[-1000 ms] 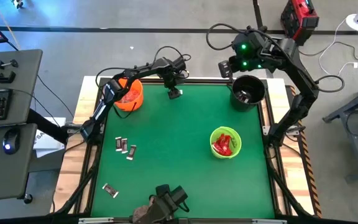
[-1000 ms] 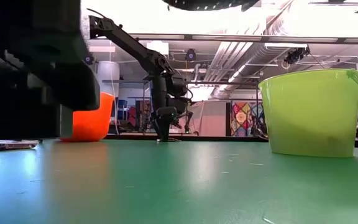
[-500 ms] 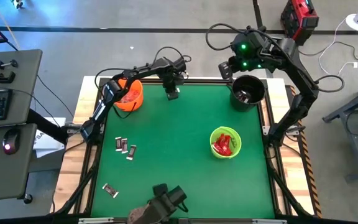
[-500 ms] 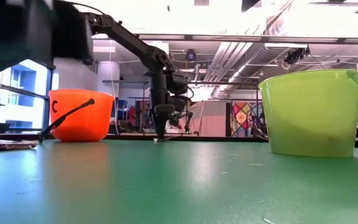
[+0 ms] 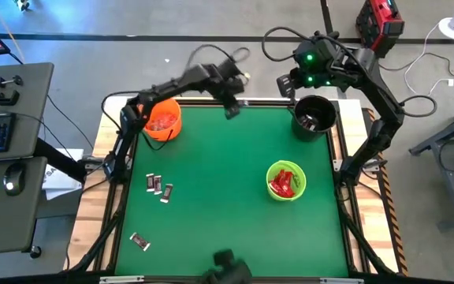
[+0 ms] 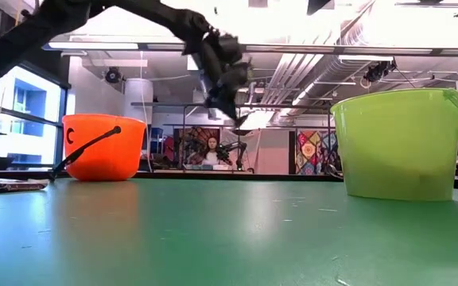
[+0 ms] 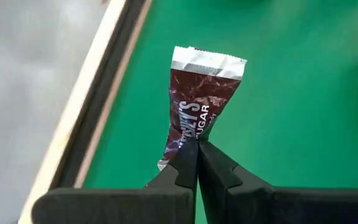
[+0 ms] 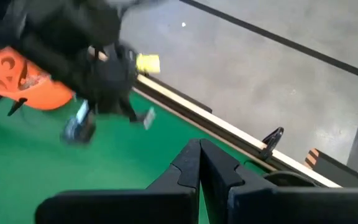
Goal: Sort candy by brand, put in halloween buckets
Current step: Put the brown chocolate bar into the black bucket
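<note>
At nine o'clock on the green table (image 5: 227, 213), toward the rim, three dark candies (image 5: 158, 187) lie close together. Another wrapped piece (image 5: 139, 241) lies alone down at about seven o'clock.

The orange bucket (image 5: 163, 120) stands at ten o'clock with reddish candy inside. In the low view it sits far back with its black handle hanging down the front.

My left gripper (image 5: 232, 110) hangs in the air at about twelve o'clock, over the table's far edge, between the orange bucket and the black one. Its fingers are pinched tight on a brown candy (image 7: 197, 112). In my left wrist view the wrapper stands up from the fingertips (image 7: 188, 163), its silver crimped end away from the grip and white lettering down its face. In the low view the gripper (image 6: 230, 99) is well above the tabletop.

The green bucket (image 5: 286, 181) stands at three o'clock, apart from the others, with red candy (image 5: 284, 183) in it.

The black bucket (image 5: 314, 117) stands at one o'clock, near the far rim. My right gripper (image 5: 290, 87) waits just beyond it, at about its eleven o'clock, outside the table's edge. Its fingers (image 8: 191, 163) are pressed together on nothing.
</note>
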Motion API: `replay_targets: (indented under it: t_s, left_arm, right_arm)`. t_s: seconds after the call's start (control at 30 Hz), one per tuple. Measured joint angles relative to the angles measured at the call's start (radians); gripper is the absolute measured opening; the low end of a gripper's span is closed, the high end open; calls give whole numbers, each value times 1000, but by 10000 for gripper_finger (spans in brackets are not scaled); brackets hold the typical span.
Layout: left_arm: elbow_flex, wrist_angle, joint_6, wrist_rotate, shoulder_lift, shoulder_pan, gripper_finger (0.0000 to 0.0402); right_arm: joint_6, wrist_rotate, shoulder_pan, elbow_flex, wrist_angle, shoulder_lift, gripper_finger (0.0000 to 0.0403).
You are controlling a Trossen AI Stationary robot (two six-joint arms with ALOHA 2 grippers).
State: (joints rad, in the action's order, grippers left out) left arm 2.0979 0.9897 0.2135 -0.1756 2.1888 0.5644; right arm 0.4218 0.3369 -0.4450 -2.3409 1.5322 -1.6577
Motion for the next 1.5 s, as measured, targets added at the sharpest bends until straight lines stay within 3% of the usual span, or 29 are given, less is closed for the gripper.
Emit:
replay_targets:
  t_s: [0.23,0.47,0.83,1.03,1.17,1.5]
  left_arm:
    - [-2,-224,-92,-54,36,-184,1]
    - [-2,-521,-197,-106,94,-286,0]
    - [1,-1057,-238,-53,204,-266,0]
    - [0,-1336,-204,56,286,-247,0]
    - [1,-1426,-203,76,324,-241,1]
    - [0,-1422,-197,101,396,-252,1]
  right_arm:
    - [34,0,0,0,-41,0,0]
    - [63,0,0,0,-52,0,0]
    - [105,30,0,0,-164,0,0]
    - [123,36,0,0,-206,-4,0]
    - [125,39,0,0,-215,-15,0]
    - [138,30,0,0,-220,-56,0]
